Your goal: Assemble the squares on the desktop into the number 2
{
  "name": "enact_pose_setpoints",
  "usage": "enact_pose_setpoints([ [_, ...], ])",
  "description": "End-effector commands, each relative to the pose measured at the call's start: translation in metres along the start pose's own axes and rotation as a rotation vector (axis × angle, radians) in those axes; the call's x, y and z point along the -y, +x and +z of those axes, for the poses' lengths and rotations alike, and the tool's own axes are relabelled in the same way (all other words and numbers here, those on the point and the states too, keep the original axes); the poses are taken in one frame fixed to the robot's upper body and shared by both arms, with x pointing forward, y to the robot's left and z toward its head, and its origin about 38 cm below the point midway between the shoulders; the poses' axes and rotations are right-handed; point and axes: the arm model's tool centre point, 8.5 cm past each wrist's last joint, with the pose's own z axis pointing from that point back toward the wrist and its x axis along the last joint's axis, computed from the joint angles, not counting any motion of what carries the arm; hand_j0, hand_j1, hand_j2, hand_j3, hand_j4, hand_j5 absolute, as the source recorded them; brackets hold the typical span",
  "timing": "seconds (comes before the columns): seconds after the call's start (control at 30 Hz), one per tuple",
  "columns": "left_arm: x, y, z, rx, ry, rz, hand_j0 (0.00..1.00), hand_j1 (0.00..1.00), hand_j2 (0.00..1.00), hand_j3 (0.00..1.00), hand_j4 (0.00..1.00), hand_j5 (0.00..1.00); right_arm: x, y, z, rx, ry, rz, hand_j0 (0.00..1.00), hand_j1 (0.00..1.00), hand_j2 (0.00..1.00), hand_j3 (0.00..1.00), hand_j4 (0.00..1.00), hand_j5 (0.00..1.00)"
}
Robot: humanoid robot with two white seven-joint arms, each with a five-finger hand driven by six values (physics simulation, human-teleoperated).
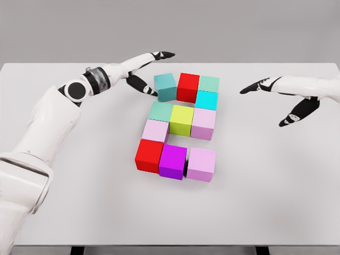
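Note:
Coloured cubes form a block figure on the white table (79, 202). The top row holds a teal cube (166, 87), a red cube (188, 87) and a mint cube (209, 83), with a cyan cube (206, 100) below the mint one. The middle row has a green cube (160, 111), a yellow-green cube (181, 120) and a pale pink cube (203, 124). A pink cube (155, 130) sits lower left. The bottom row is a red cube (149, 155), a magenta cube (173, 161) and a lilac cube (201, 164). My left hand (144, 71) is open, its thumb touching the teal cube's left side. My right hand (276, 101) hovers open to the right.
The table's far edge runs behind the cubes, and its front edge lies near the bottom of the picture. Bare tabletop stretches on both sides of the figure.

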Motion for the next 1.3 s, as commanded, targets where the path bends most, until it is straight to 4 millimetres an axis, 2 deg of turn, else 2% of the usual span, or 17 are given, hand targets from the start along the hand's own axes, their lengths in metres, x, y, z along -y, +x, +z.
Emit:
enact_pose_setpoints([
  [0.0, 0.000, 0.003, -0.002, 0.008, 0.007, 0.009, 1.00, 1.00, 1.00, 1.00, 1.00, 1.00, 0.001, 0.000, 0.002, -0.003, -0.005, -0.005, 1.00, 1.00, 1.00, 1.00, 1.00, 1.00],
  [0.4, 0.006, -0.006, -0.001, -0.023, 0.000, 0.033, 1.00, 1.00, 1.00, 1.00, 1.00, 1.00, -0.002, -0.001, 0.002, -0.005, -0.001, -0.010, 1.00, 1.00, 1.00, 1.00, 1.00, 1.00],
  [0.67, 0.012, -0.001, -0.013, -0.056, -0.019, 0.057, 1.00, 1.00, 1.00, 1.00, 1.00, 1.00, -0.002, -0.001, 0.001, -0.002, 0.000, -0.009, 1.00, 1.00, 1.00, 1.00, 1.00, 1.00],
  [1.03, -0.002, -0.001, -0.015, -0.112, -0.007, 0.065, 1.00, 1.00, 1.00, 1.00, 1.00, 1.00, -0.001, 0.000, 0.000, 0.001, -0.001, -0.007, 1.00, 1.00, 1.00, 1.00, 1.00, 1.00],
  [1.27, -0.004, -0.003, -0.016, -0.139, -0.017, 0.059, 1.00, 1.00, 1.00, 1.00, 1.00, 1.00, -0.001, 0.000, 0.000, 0.002, -0.001, -0.007, 1.00, 1.00, 1.00, 1.00, 1.00, 1.00],
])
